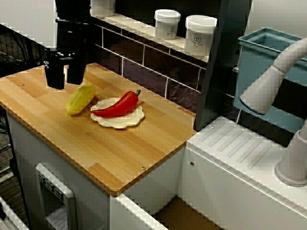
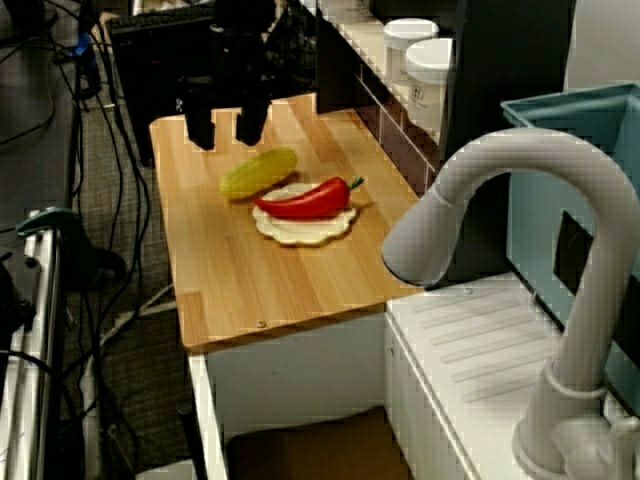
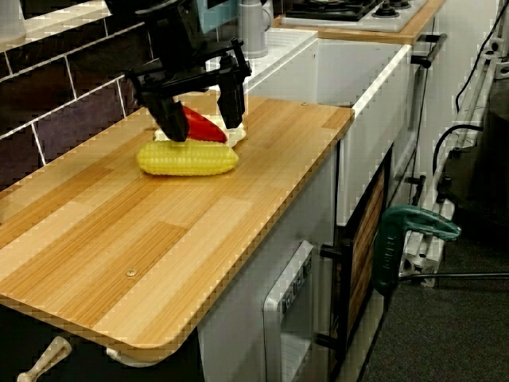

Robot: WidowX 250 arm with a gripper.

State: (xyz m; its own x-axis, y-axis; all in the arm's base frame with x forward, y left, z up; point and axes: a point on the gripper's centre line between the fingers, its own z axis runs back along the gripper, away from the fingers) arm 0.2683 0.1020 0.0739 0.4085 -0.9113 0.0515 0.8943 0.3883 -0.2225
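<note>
You can't see the arm above the gripper (image 1: 65, 79); the top edge cuts it off in all three views. In the low view along the counter, one finger (image 3: 171, 119) and the corn cob (image 3: 188, 157) hide most of the plate (image 3: 237, 137) and part of the red pepper (image 3: 203, 127). Whether the fingertips touch the cob is hard to judge. The fingers stand apart with nothing between them, just above the cob.

The cob lies on the wooden counter (image 1: 120, 153), well back from the front edge. Its end is against the plate rim (image 1: 120, 124) on the side away from the sink. The tiled wall (image 1: 144, 72) is close behind. Bare wood runs wide on the side away from the plate.

The cob is yellow and whole. It lies on its side, with kernel rows showing.
</note>
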